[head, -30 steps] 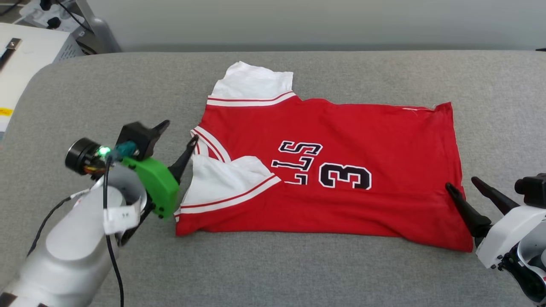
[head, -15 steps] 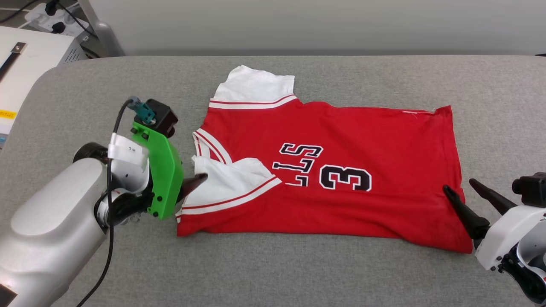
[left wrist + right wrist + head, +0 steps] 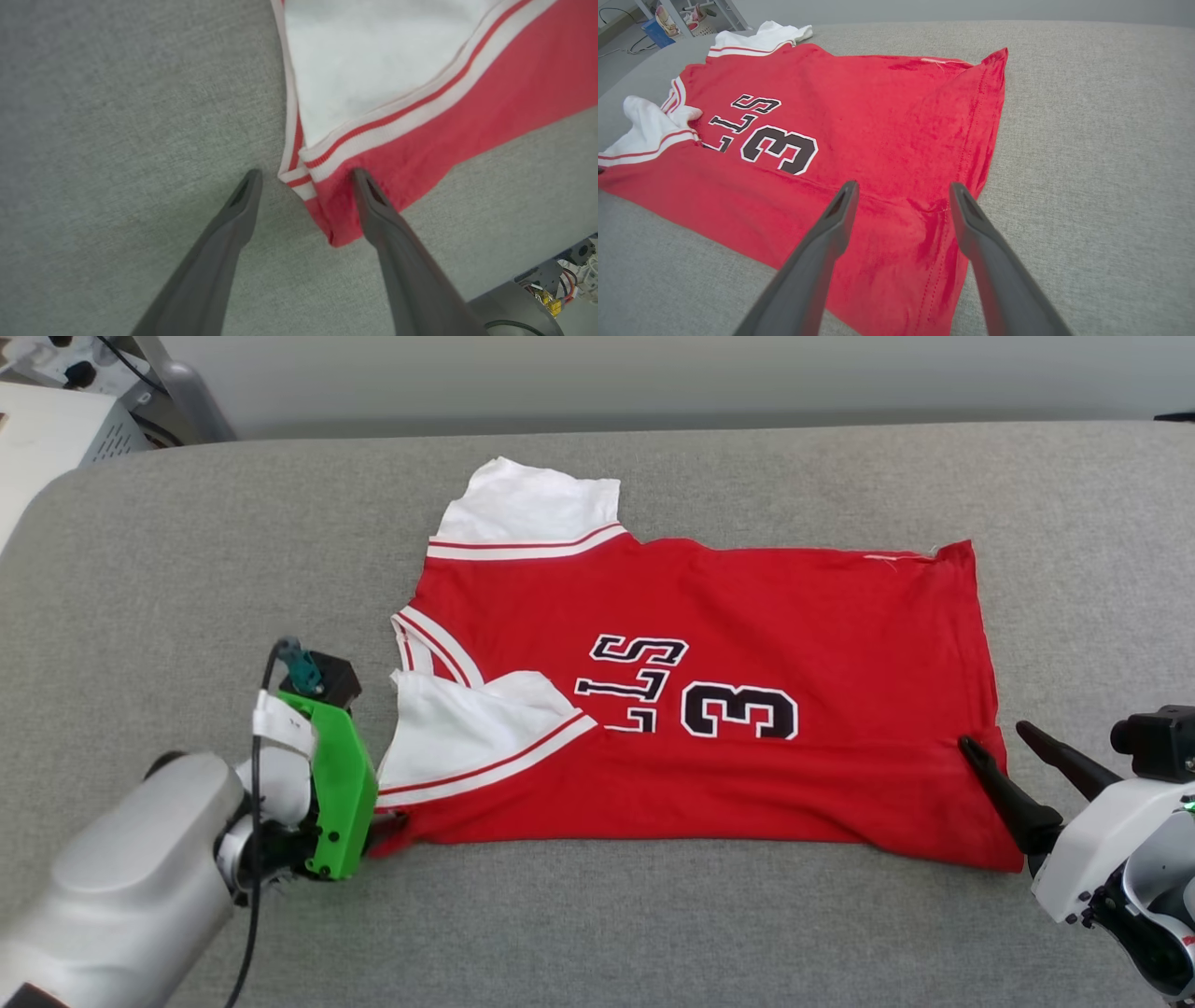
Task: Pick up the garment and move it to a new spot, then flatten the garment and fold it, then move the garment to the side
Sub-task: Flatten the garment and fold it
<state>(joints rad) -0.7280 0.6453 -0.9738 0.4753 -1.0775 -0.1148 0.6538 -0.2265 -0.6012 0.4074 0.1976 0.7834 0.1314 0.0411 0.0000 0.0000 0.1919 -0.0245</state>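
The garment [image 3: 747,616], a red jersey with black lettering and a "3", lies spread face up on the grey padded table [image 3: 597,915]. Its near white sleeve [image 3: 457,737] is folded onto the front, while the far sleeve [image 3: 532,504] sticks out at the back. My left gripper [image 3: 385,821] points down at the near left corner. In the left wrist view the left gripper [image 3: 304,173] is open and straddles that striped corner of the garment [image 3: 420,116]. My right gripper [image 3: 994,735] is open over the near right hem corner, and the right wrist view shows the right gripper [image 3: 902,184] above the red cloth of the garment [image 3: 859,107].
White equipment [image 3: 37,429] and cables [image 3: 65,364] stand beyond the table's rounded far left corner. Bare grey cloth surrounds the garment on all sides. The robot's base [image 3: 537,298] shows in the left wrist view.
My left gripper swung from beside the collar down to the garment's near left corner, fingers now pointing downward. The head camera shifted a little. The right gripper barely moved.
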